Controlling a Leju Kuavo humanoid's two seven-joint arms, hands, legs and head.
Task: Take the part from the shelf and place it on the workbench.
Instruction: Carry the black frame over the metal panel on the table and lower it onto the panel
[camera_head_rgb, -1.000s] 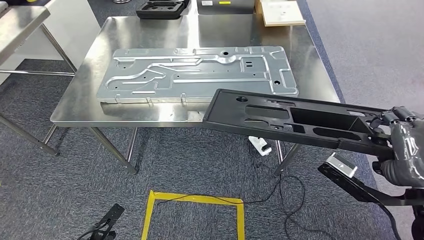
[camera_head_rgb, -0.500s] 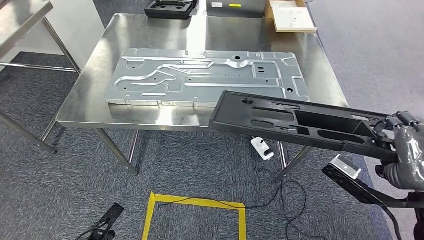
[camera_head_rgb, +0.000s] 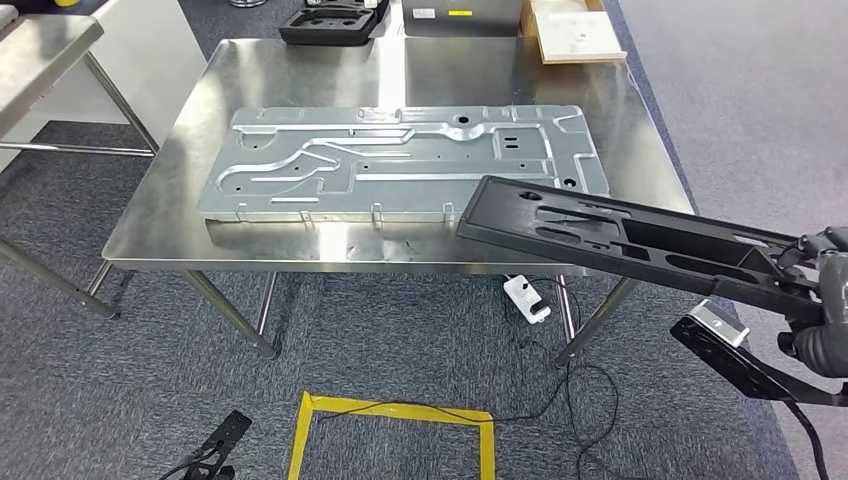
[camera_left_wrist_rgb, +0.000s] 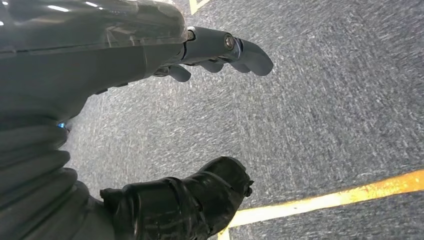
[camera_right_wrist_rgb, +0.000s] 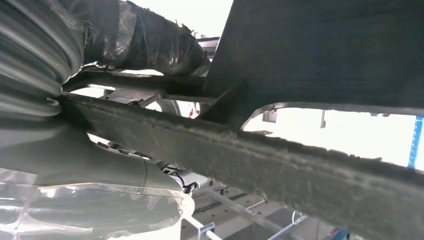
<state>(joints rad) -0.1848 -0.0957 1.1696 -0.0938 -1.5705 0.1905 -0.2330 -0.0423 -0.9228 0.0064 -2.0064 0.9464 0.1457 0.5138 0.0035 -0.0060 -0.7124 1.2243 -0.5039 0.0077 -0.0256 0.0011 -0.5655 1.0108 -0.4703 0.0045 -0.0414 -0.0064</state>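
While the long black part (camera_head_rgb: 620, 240) hangs at a shallow tilt over the near right corner of the steel surface (camera_head_rgb: 300, 90), its far end reaches in above the surface edge and sits just over the near right corner of the large stamped metal panel (camera_head_rgb: 400, 165) lying flat there. That panel takes up most of the middle; bare steel shows along the near edge in front of it, down the left side, and in a wider band behind it. At the far edge sit a black moulded tray (camera_head_rgb: 335, 20) and a pale wooden board (camera_head_rgb: 572, 28), well apart from the panel. A yellow tape square (camera_head_rgb: 390, 430) marks the carpet in front of the surface, and a white plug block (camera_head_rgb: 527, 297) lies under it.

Compared with a second ago, the part's far end has shifted along the panel's near edge toward its near right corner, and the part sits further right in the head view; the whole scene has shifted slightly too, so the camera has moved.

The right robot hand (camera_head_rgb: 820, 305) grasps the part's near end, fingers wrapped over its rim; in the right wrist view the thumb (camera_right_wrist_rgb: 145, 40) presses the part's (camera_right_wrist_rgb: 310, 55) dark underside. The left robot hand (camera_left_wrist_rgb: 150, 125) hangs over the carpet, fingers spread, holding nothing.
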